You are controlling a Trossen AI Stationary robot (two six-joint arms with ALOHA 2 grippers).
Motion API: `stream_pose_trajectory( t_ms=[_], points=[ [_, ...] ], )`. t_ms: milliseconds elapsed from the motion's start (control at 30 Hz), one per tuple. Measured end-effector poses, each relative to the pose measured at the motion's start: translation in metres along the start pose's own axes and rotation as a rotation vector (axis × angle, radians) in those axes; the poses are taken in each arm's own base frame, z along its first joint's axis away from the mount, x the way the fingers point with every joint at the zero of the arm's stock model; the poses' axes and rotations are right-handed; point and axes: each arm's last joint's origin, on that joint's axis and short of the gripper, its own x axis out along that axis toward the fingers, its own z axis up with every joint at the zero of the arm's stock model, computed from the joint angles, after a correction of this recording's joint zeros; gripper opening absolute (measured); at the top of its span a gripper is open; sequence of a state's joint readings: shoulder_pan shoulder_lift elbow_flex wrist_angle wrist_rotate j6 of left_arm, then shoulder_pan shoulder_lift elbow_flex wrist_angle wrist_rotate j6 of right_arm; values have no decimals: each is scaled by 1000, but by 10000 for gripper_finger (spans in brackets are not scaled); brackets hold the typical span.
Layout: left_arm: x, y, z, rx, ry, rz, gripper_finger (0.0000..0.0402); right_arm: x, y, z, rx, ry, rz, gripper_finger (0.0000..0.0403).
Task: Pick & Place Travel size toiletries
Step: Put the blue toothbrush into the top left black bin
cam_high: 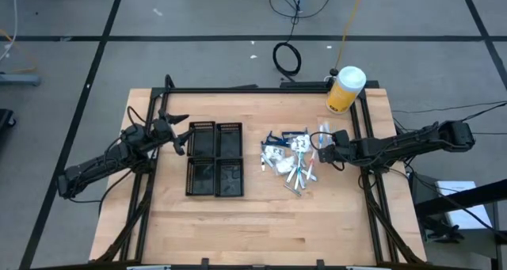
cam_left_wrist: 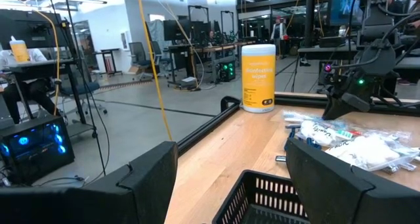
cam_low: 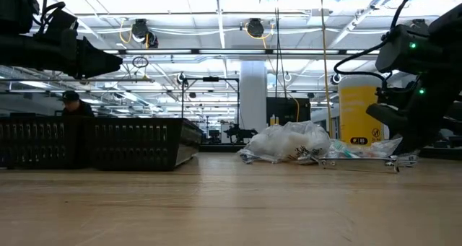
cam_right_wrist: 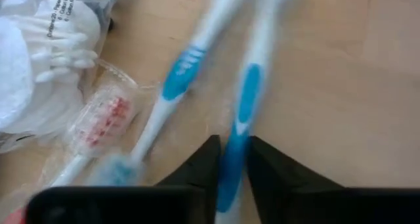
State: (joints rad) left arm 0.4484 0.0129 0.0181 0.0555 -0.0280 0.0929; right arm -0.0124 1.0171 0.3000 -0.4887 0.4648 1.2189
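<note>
The travel size toiletries (cam_high: 289, 161) lie in a loose pile on the wooden table, right of the black tray (cam_high: 215, 159): white packets, blue pieces and thin sticks. In the right wrist view two white-and-blue toothbrushes lie side by side, and my right gripper (cam_right_wrist: 230, 181) is shut on the right-hand one (cam_right_wrist: 246, 99). The other toothbrush (cam_right_wrist: 172, 92) rests on the wood beside a clear packet (cam_right_wrist: 98, 119). My right gripper (cam_high: 318, 154) stands at the pile's right edge. My left gripper (cam_left_wrist: 246, 184) hovers open above the tray's left side, holding nothing. My right gripper pinches the toothbrush's blue-and-white handle (cam_right_wrist: 231, 159) between its two fingers (cam_right_wrist: 200, 171). The fingers slant down from the table's right side. The toothbrush runs forward from between the fingertips toward the table's far edge. Whether it is off the wood cannot be told.
A big yellow jar with a white lid (cam_high: 345, 89) stands at the table's far right corner. The black tray (cam_low: 94, 141) has four compartments. Bare wood lies along the near half of the table (cam_high: 261, 222). A black frame rail (cam_high: 261, 89) runs along the far edge.
</note>
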Motion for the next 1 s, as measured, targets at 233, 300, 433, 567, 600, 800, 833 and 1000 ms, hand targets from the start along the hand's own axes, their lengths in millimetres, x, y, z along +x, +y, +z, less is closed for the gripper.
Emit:
stream_pose_trajectory(
  t_ms=[233, 300, 433, 567, 600, 800, 833, 1000],
  points=[
    [0, 0, 0, 0, 0, 0, 274, -7, 7, 5, -91, 2, 52, 19],
    [0, 0, 0, 0, 0, 0, 274, -12, 12, 9, -137, -17, 76, 16],
    [0, 0, 0, 0, 0, 0, 273, -27, 23, 20, -224, -121, 121, 1],
    [0, 0, 0, 0, 0, 0, 273, -40, 28, 30, -284, -213, 142, 1],
    [0, 0, 0, 0, 0, 0, 274, -43, 29, 32, -303, -226, 151, 2],
    [0, 0, 0, 0, 0, 0, 273, -57, 35, 42, -373, -333, 246, 1],
    [0, 0, 0, 0, 0, 0, 273, -59, 37, 44, -385, -360, 270, 1],
    [0, 0, 0, 0, 0, 0, 274, -76, 52, 57, -480, -537, 441, 1]
  ],
)
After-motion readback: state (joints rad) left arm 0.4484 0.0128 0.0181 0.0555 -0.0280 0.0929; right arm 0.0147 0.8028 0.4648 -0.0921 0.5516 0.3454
